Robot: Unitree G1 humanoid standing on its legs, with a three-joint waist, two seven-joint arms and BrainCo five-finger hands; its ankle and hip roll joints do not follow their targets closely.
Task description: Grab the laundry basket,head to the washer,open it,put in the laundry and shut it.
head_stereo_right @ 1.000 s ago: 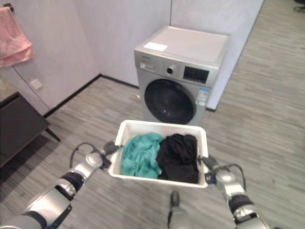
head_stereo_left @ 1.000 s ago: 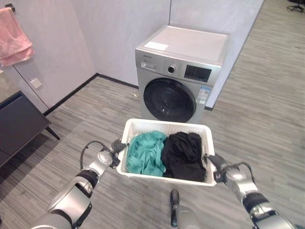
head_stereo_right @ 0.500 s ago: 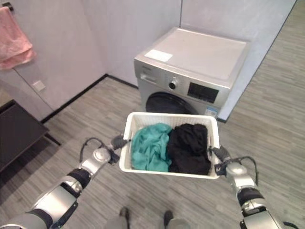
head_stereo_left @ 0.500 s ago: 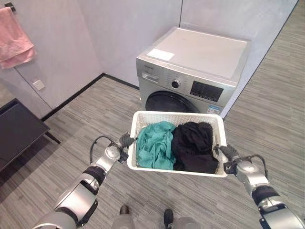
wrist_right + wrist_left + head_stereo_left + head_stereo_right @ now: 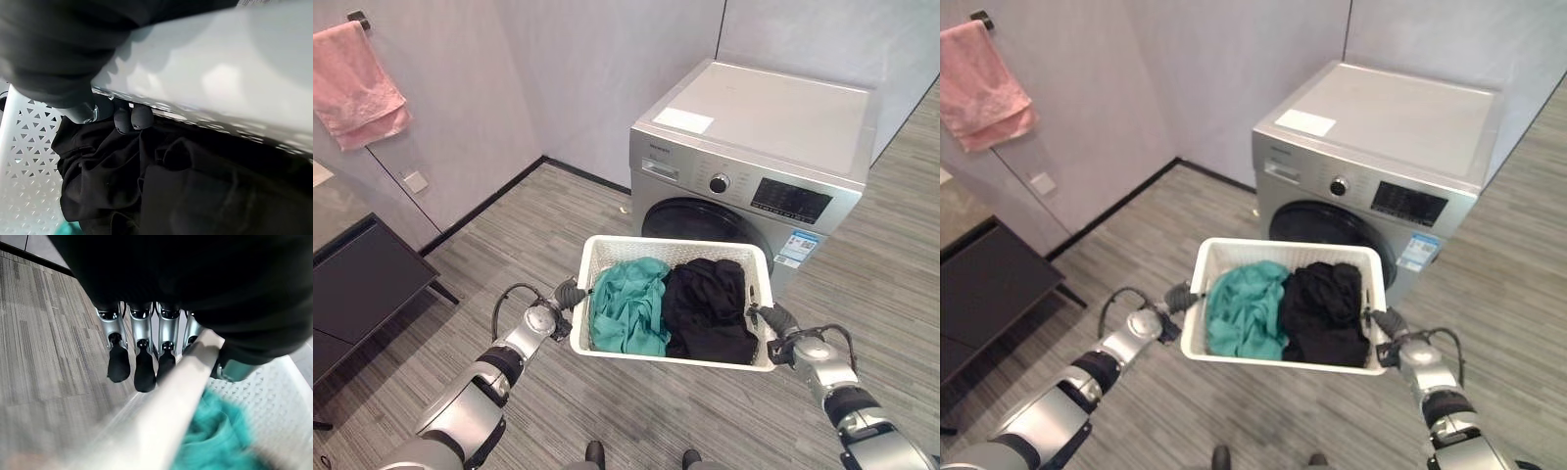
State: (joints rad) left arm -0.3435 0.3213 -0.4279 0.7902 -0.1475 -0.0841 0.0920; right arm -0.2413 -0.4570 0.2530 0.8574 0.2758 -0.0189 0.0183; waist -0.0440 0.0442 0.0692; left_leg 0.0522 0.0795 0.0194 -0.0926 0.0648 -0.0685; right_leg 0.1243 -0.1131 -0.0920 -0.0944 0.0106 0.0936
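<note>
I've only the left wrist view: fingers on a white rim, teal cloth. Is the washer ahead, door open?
Observer: The silver front-loading washer stands beyond the white plastic laundry basket; its round dark door is shut.
Operator: Right hand holding?
Observer: Yes, the right hand is curled on the basket's right rim.
Operator: Other laundry?
Observer: A black garment lies right of the teal cloth.
</note>
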